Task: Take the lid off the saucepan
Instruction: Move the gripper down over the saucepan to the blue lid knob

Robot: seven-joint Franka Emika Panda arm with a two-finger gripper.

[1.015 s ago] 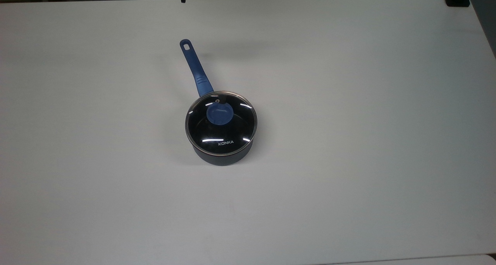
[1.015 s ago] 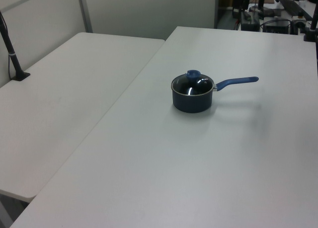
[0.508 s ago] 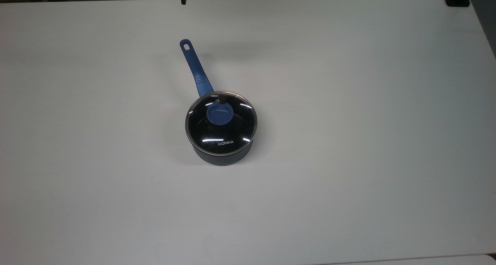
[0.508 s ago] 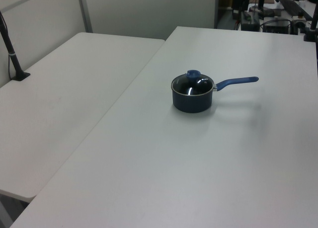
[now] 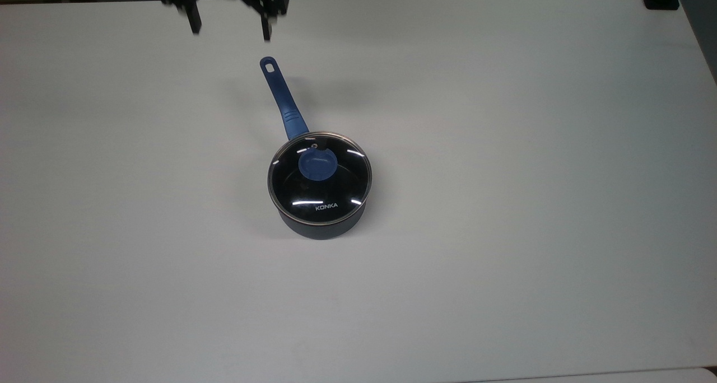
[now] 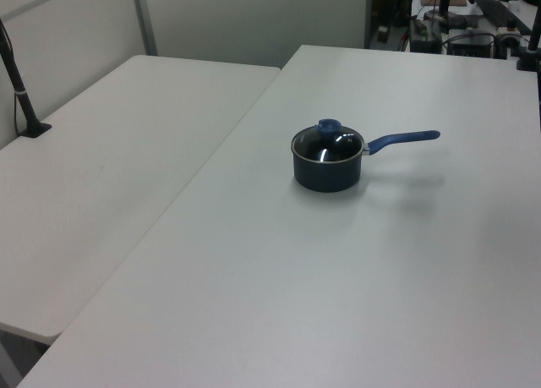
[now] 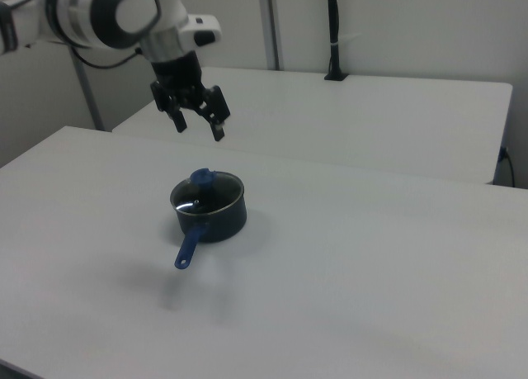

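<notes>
Since the earlier frames the gripper (image 5: 231, 27) has come into sight at the top view's upper edge, hanging above the white table (image 5: 532, 176) beyond the handle's end, its fingers (image 7: 219, 132) spread wide apart and holding nothing. The saucepan (image 5: 321, 227) stands where it stood, near the table's middle. The lid (image 5: 319, 177) sits flat on its rim, blue knob (image 5: 317, 165) up, untouched.
</notes>
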